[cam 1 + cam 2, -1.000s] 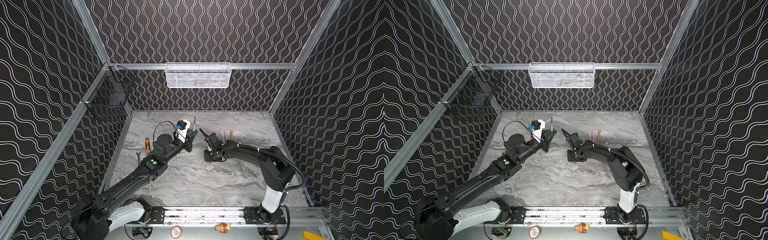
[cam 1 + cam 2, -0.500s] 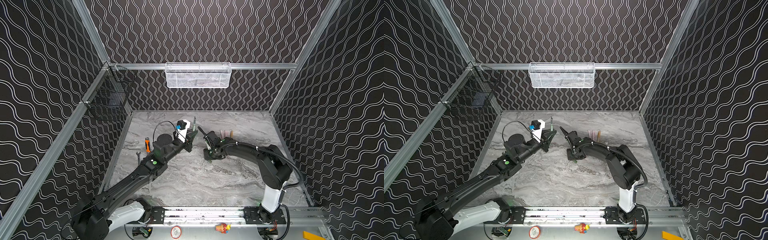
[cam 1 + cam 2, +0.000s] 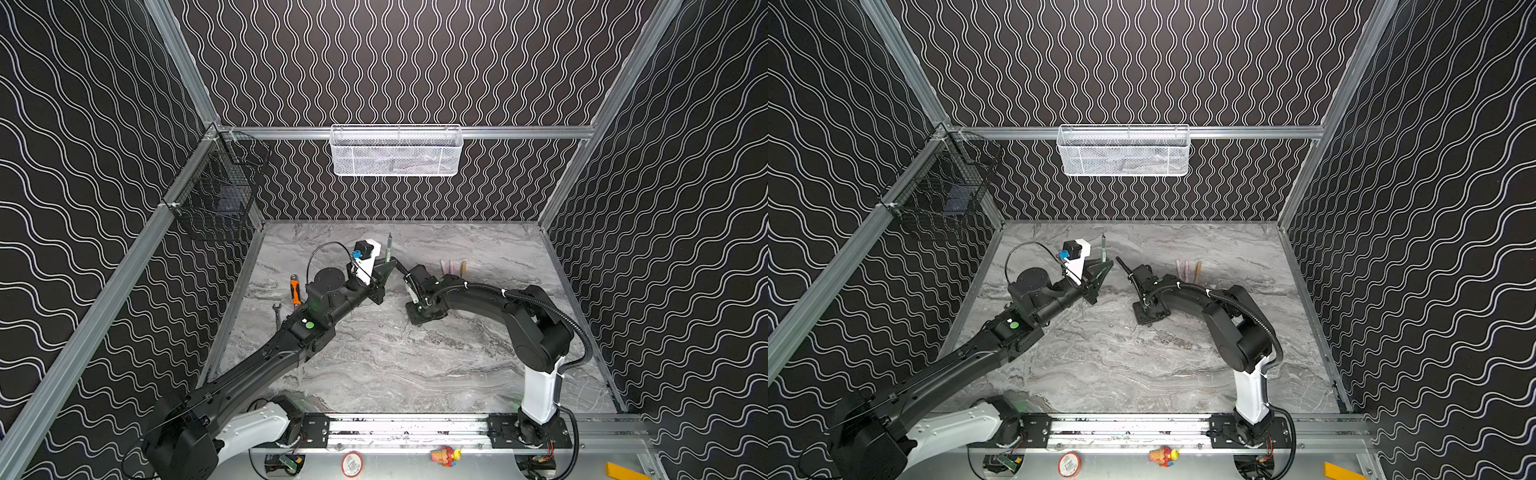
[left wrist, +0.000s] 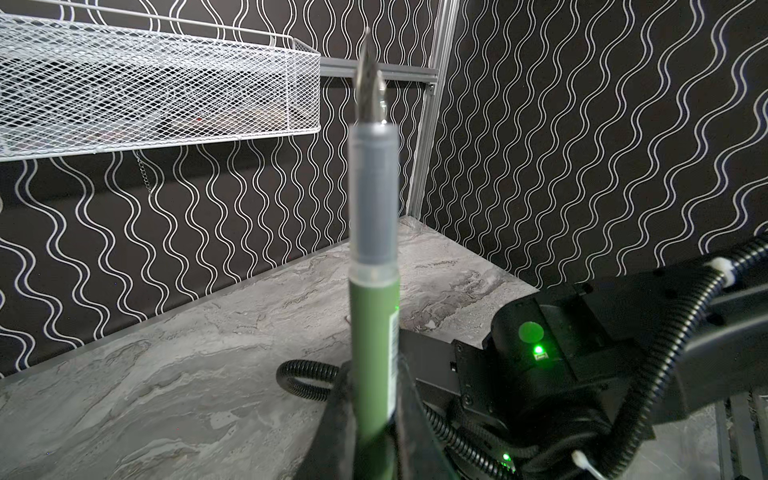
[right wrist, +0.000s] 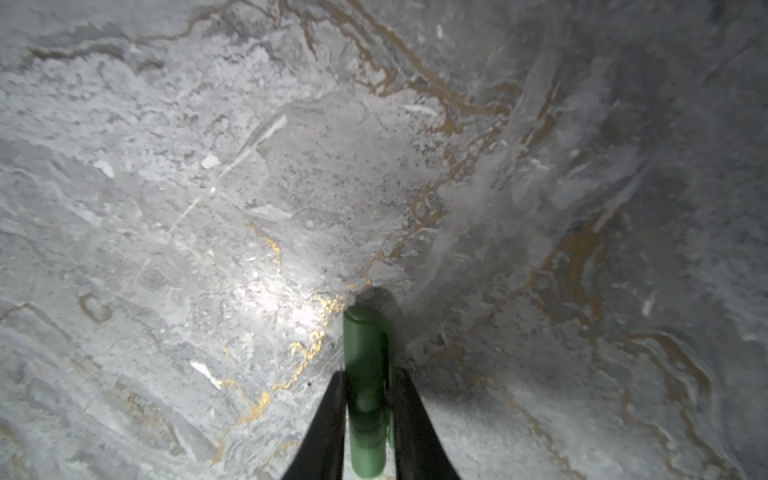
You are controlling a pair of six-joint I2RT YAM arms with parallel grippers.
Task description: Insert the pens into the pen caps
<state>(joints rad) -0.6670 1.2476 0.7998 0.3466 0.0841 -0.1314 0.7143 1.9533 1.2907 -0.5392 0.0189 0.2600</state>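
Note:
My left gripper (image 3: 385, 271) (image 4: 374, 376) is shut on the lower barrel of a dark green pen (image 3: 389, 246) (image 4: 373, 324), held upright above the table with its grey grip and dark tip on top. Just to its right, my right gripper (image 3: 420, 316) (image 5: 368, 378) points down at the table, part open around a dark green pen cap (image 5: 365, 353). The cap's far end is at the marble surface. In both top views the cap is hidden by the gripper. Two pale pink pens (image 3: 447, 266) and a tan one (image 3: 462, 266) lie side by side behind the right arm.
An orange-handled tool (image 3: 294, 289) and a small wrench (image 3: 277, 312) lie left of the left arm. A white mesh basket (image 3: 395, 151) hangs on the back wall and a black wire basket (image 3: 216, 203) on the left wall. The marble table (image 3: 395, 365) is bare in front.
The right wrist has shifted slightly left toward the left gripper, and its jaws have narrowed around the green cap. The left arm and its pen have not moved.

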